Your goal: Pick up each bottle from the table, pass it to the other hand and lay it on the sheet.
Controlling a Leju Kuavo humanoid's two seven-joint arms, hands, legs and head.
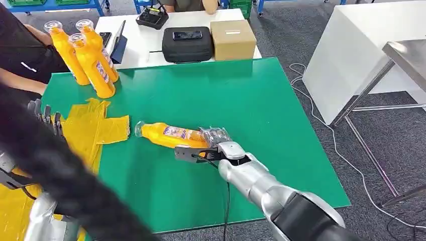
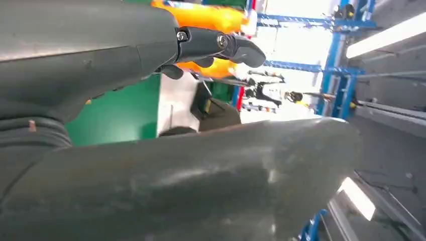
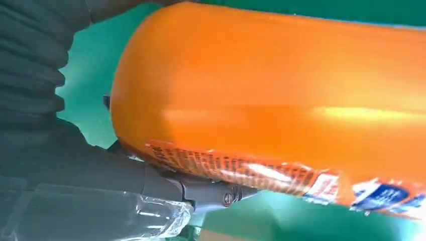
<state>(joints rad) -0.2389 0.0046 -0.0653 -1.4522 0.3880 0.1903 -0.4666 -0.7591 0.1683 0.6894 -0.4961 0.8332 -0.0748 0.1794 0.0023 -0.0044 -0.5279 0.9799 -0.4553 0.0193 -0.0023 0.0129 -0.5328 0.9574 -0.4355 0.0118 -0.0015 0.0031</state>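
Note:
An orange bottle (image 1: 168, 134) with a clear cap lies on its side at the middle of the green table (image 1: 261, 100), cap toward the yellow sheet (image 1: 98, 128). My right hand (image 1: 211, 145) grips its base end, thumb on the near side. The right wrist view shows the bottle (image 3: 281, 100) close up with my fingers (image 3: 150, 181) along its label. Whether it touches the table I cannot tell. My left hand (image 1: 45, 118) is raised at the table's left edge over the sheet, fingers apart and holding nothing; the hand (image 2: 150, 50) also appears in the left wrist view. Three more orange bottles (image 1: 90, 60) stand at the back left.
A person in dark clothes (image 1: 20, 55) sits at the far left beside the standing bottles. Behind the green table a white table carries a black case (image 1: 187, 45), a cardboard box (image 1: 232, 39) and a tablet (image 1: 118, 42). A dark blurred band (image 1: 65, 175) crosses the lower left.

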